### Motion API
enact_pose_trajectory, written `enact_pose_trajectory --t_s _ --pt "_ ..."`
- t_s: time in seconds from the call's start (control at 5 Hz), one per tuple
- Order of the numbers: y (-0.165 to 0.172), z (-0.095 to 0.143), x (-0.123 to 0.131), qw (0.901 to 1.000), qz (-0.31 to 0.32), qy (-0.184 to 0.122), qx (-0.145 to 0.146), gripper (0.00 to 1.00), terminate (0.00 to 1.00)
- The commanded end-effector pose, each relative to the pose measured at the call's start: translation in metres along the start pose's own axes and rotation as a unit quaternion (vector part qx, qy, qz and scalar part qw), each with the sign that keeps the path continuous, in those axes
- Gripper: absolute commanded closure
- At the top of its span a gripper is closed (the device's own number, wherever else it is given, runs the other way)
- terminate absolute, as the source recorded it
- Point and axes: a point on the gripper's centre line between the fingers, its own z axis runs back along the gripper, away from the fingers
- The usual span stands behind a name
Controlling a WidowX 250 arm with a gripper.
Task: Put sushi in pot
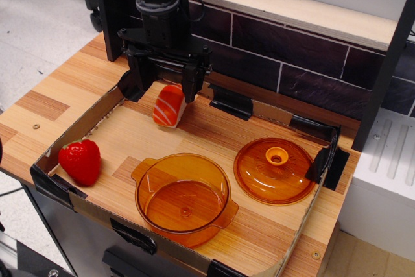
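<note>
Overhead, the gripper (164,89) hangs at the back left of the desk (58,95), its two dark jaws spread apart and pointing down. One jaw stands to the left of the sushi (170,105) and the other at its far right end; whether either one touches it cannot be told from this view. The sushi, orange with white stripes over a white base, lies on the wooden floor of a shallow cardboard tray (84,207), close to the tray's rear wall and directly below the gripper. Nearer the camera, in the middle of the tray, sits the pot (185,198), a round see-through orange bowl with a small handle on each side, standing upright with nothing inside it. Just to its right lies the domed orange lid (275,169) with its ring knob facing up, near the pot but apart from it. A red strawberry (81,161) rests in the tray's front left corner, well apart from the sushi.
</note>
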Motion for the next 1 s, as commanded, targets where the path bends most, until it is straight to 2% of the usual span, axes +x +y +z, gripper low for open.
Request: enact_pose_trajectory --t_s 0.0,0.4,0.6,0.8 --pt "0.005 -0.013 0.012 0.9995 0.005 -0.007 0.032 0.0 0.0" --pt "0.006 -0.027 0.011 0.9992 0.009 0.005 0.038 0.0 0.0" --pt "0.006 -0.03 0.01 0.9992 0.01 0.001 0.039 1.0 0.0" --pt "0.006 -0.015 0.01 0.9996 0.014 -0.012 0.021 1.0 0.0"
